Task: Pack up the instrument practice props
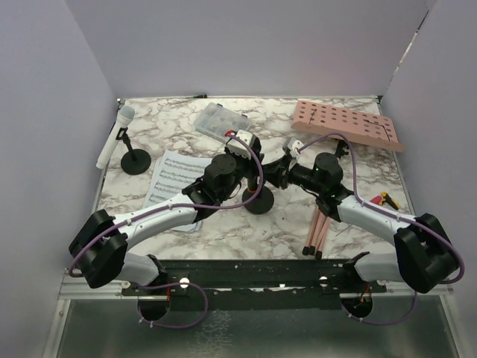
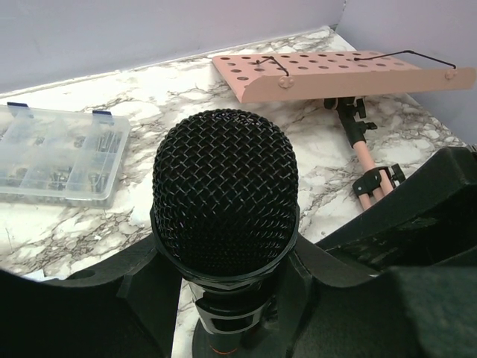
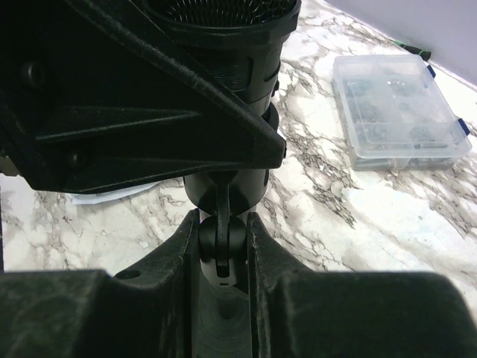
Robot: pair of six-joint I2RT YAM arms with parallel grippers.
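The left gripper has its jaws around the black mic, which stands upright over the middle of the surface. The right gripper has its jaws pinched narrow on the stem of the holder, just below the mic. The pink board lies at the far right.

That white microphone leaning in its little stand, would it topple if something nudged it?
Probably: the white mic leans well past the small round base of its holder, so it looks top-heavy. Nudged high up, it would likely tip rather than slide. Its rounded body might then roll.
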